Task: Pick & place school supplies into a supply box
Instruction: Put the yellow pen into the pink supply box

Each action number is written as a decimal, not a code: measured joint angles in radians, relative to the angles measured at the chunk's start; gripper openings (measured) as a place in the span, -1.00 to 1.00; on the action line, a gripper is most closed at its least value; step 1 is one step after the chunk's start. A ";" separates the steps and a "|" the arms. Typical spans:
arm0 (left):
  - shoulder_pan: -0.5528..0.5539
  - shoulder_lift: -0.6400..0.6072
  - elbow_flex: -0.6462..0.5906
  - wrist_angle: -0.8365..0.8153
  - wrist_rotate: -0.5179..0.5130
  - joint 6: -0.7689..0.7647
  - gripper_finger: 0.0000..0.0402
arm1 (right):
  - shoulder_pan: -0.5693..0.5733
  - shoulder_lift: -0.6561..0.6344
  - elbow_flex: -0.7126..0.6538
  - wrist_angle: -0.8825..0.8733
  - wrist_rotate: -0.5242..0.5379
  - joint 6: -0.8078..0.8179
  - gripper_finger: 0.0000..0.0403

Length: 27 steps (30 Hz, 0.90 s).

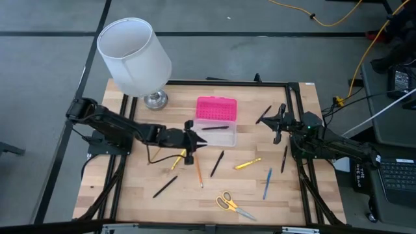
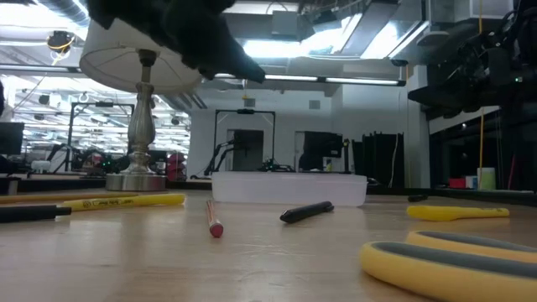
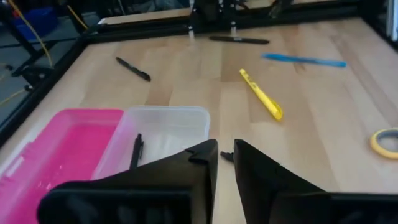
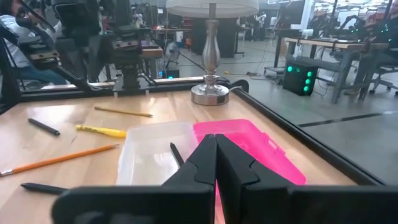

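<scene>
The supply box (image 1: 216, 127) sits lid open mid-desk (image 1: 136, 195) holding one black pen (image 1: 214, 128). The left end effector (image 1: 192, 144), fingers narrowly parted and empty, hangs just beside its near-left corner. The right end effector (image 1: 275, 125), pressed together, hovers well apart on the box's right.

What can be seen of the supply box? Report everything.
The supply box is a small rectangular tray of clear plastic with a bright pink hinged lid folded fully open, lying flat on the wooden table toward the lamp side. It sits mid-table between the two arms. One black pen lies inside the tray; neither gripper touches the box.
</scene>
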 joint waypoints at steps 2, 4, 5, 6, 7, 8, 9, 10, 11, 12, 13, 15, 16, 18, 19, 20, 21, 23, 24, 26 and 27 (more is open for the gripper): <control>-0.023 -0.013 -0.023 0.021 -0.021 -0.022 -0.81 | 0.000 0.000 0.000 0.000 0.000 0.000 -0.96; -0.047 -0.023 -0.032 0.023 -0.037 -0.027 -0.83 | 0.000 0.000 0.000 0.000 0.000 0.004 -0.95; -0.058 -0.026 -0.034 0.022 -0.045 -0.026 -0.84 | 0.000 0.000 0.000 0.000 0.000 0.003 -0.95; -0.068 -0.026 -0.034 0.026 -0.049 -0.026 -0.85 | 0.000 0.000 0.000 0.000 0.000 0.003 -0.95; -0.076 -0.026 -0.034 0.027 -0.051 -0.026 -0.86 | 0.000 0.000 0.000 0.000 0.000 0.003 -0.95; -0.084 -0.026 -0.034 0.027 -0.052 -0.022 -0.87 | 0.000 0.000 0.000 0.000 0.001 0.004 -0.95; -0.091 -0.026 -0.034 0.030 -0.054 -0.015 -0.88 | 0.000 0.000 0.000 0.001 0.001 0.004 -0.95; -0.097 -0.026 -0.034 0.033 -0.055 -0.010 -0.89 | 0.000 0.000 0.000 0.001 0.001 0.005 -0.95; -0.102 -0.026 -0.034 0.034 -0.055 -0.009 -0.89 | 0.000 0.000 0.000 0.002 0.001 0.005 -0.95; -0.106 -0.026 -0.034 0.034 -0.054 -0.014 -0.90 | 0.000 0.000 0.000 0.002 0.001 0.005 -0.95; -0.110 -0.026 -0.034 0.034 -0.052 -0.022 -0.91 | 0.000 0.000 0.000 0.002 0.001 0.005 -0.95; -0.115 -0.026 -0.034 0.034 -0.038 -0.024 -0.92 | 0.000 0.000 0.000 0.001 0.001 0.005 -0.95; -0.116 -0.026 -0.034 0.032 -0.026 -0.025 -0.92 | 0.000 0.000 0.000 0.001 0.001 0.008 -0.94; -0.117 -0.026 -0.034 0.030 -0.021 -0.031 -0.94 | 0.000 0.000 0.000 0.001 0.002 0.008 -0.94; -0.117 -0.026 -0.034 0.027 -0.020 -0.033 -0.96 | 0.000 0.000 0.000 0.001 0.002 0.005 -0.94; -0.117 -0.026 -0.034 0.022 -0.018 -0.034 -0.97 | 0.000 0.000 0.000 0.001 0.002 0.003 -0.94; -0.116 -0.026 -0.034 0.020 -0.009 -0.033 -0.98 | 0.000 0.000 0.000 0.001 0.002 0.003 -0.94; -0.116 -0.026 -0.034 0.021 0.025 -0.029 -0.99 | 0.000 0.000 0.000 0.001 0.002 0.009 -0.94; -0.116 -0.026 -0.034 0.022 0.033 -0.027 -0.99 | 0.000 0.000 0.000 0.001 0.002 0.013 -0.94; -0.116 -0.026 -0.034 0.022 0.033 -0.027 -0.99 | 0.000 0.001 0.000 0.000 0.002 0.035 -0.94; -0.116 -0.026 -0.034 0.022 0.034 -0.027 -0.99 | 0.000 0.001 0.000 0.000 0.002 0.038 -0.94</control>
